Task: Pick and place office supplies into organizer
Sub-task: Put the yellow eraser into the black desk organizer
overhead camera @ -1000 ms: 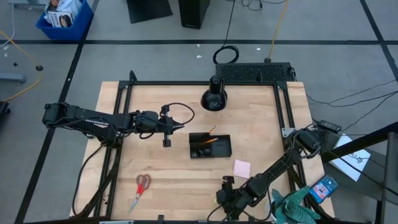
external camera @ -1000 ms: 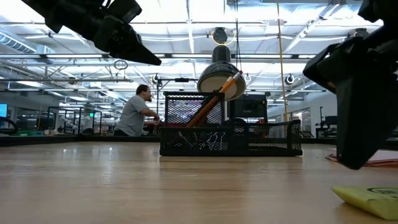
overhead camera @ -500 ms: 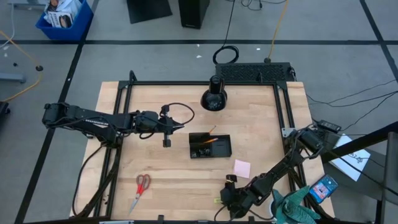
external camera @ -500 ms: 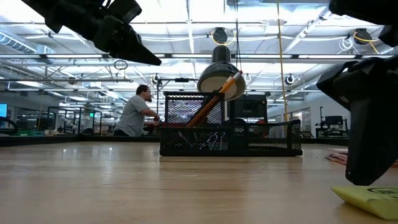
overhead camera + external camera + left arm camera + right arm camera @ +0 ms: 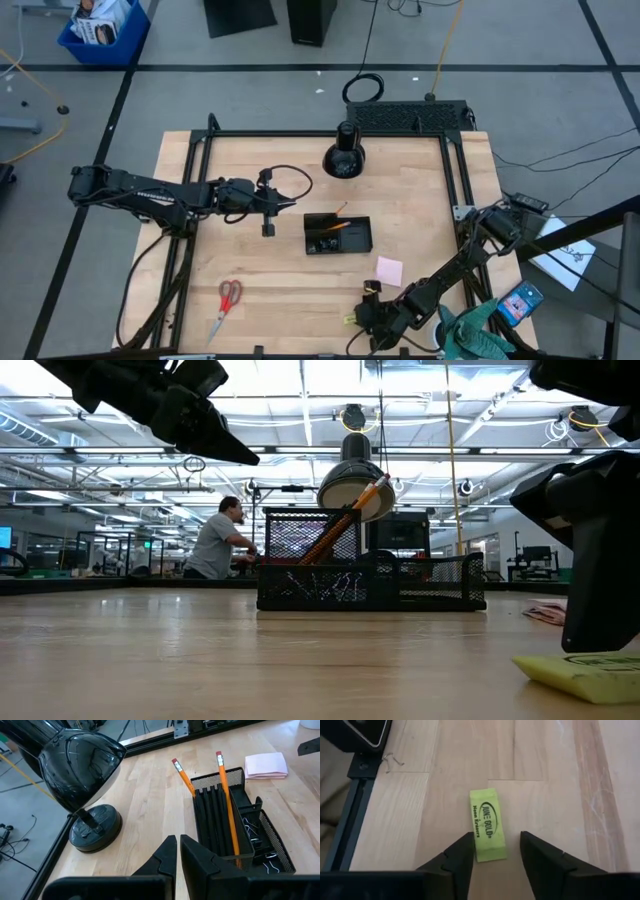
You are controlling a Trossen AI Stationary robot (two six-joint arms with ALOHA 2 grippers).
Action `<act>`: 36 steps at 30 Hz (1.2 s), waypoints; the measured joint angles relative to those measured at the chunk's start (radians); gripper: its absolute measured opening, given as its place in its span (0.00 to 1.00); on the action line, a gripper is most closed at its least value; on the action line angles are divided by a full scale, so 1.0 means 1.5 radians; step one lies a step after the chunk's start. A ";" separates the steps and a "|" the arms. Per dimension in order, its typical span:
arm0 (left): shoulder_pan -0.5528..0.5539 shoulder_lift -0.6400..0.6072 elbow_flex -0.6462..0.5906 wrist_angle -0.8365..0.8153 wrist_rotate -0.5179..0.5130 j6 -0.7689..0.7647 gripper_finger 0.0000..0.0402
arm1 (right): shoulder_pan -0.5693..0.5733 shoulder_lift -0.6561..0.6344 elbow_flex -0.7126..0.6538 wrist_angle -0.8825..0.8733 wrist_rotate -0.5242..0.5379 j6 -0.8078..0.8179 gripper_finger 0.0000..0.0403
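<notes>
The black mesh organizer stands mid-table and holds orange pencils, dark pens and binder clips. My left gripper hovers shut, left of the organizer. My right gripper is open near the table's near edge. Its fingers stand on either side of one end of the yellow-green eraser, which lies flat on the wood. The red-handled scissors lie near the near-left corner. The pink sticky-note pad lies right of the organizer. My right gripper comes at the eraser from above, slanting, with its fingers along the eraser's length. One finger is close against the eraser's long edge; I cannot tell whether it touches. The eraser lies flat on the table.
A black cone-shaped lamp stands beyond the organizer. The black table frame runs close beside the eraser. A blue phone-like item and a green cloth sit off the near-right corner. A person sits far behind in the low view.
My right gripper has come down and toward the near edge, over the eraser. In the low view the eraser's visible end has slid a little along the table. The left arm has kept still.
</notes>
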 joint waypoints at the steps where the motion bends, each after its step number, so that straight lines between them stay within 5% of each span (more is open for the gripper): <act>1: 0.000 0.000 0.000 0.000 0.000 0.000 0.08 | 0.000 0.000 0.000 0.003 0.001 -0.011 0.36; 18: 0.000 0.000 0.000 0.000 0.000 0.002 0.08 | -0.019 0.002 -0.001 0.034 -0.007 -0.056 0.15; 36: 0.000 0.000 0.000 -0.029 -0.003 -0.003 0.08 | -0.110 -0.048 0.023 0.027 0.023 -0.204 0.15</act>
